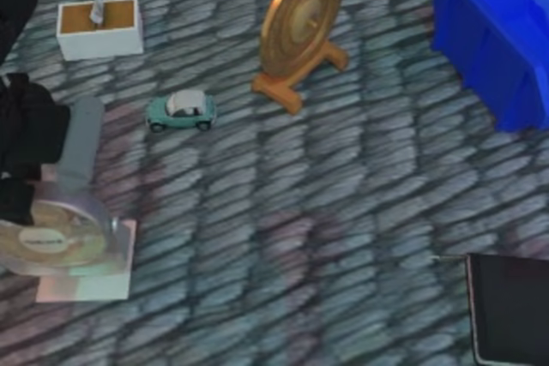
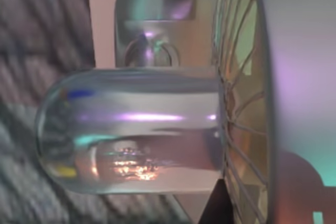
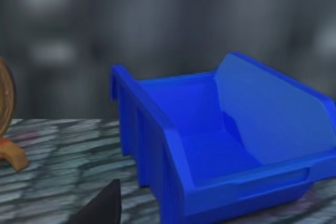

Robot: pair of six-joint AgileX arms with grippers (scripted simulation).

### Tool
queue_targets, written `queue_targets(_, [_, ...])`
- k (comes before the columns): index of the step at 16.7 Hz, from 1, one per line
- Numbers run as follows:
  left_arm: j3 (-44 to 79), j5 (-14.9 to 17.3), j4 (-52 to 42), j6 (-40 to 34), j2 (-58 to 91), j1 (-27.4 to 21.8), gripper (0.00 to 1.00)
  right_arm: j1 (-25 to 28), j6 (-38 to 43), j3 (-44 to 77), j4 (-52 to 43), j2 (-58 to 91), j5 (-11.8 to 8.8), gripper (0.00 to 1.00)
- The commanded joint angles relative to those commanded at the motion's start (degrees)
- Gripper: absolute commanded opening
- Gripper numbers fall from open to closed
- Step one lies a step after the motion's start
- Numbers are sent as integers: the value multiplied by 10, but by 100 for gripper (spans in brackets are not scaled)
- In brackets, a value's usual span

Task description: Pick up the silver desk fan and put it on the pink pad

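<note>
The silver desk fan (image 1: 53, 242) is held tipped, face to the front, at the table's front left, its yellowish-green grille partly over the pink pad (image 1: 101, 282) and its grey motor (image 1: 81, 139) pointing toward the back. My left gripper (image 1: 17, 201) is at the fan's left rim and looks shut on it. In the left wrist view the fan's shiny hub (image 2: 131, 129) and grille (image 2: 241, 103) fill the picture, with the pink pad (image 2: 102, 19) behind them and one dark fingertip (image 2: 219, 211) against the grille. My right gripper (image 3: 105, 208) is out of the top view and shows only as a dark corner.
A copper-gold fan on an orange stand (image 1: 300, 23) stands at the back centre. A small teal toy car (image 1: 181, 111) sits right of the silver fan's motor. There is a white box (image 1: 99, 27) at the back left, a blue bin (image 1: 497, 32) at the back right and a black tablet (image 1: 510, 306) at the front right.
</note>
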Motion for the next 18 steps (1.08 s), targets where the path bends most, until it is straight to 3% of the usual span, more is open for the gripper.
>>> queue_targets(12, [0,0,0,0,0,0,98,0,0,0,0,0,0,100])
queue_targets(18, [0,0,0,0,0,0,100,0,0,0,0,0,0,100])
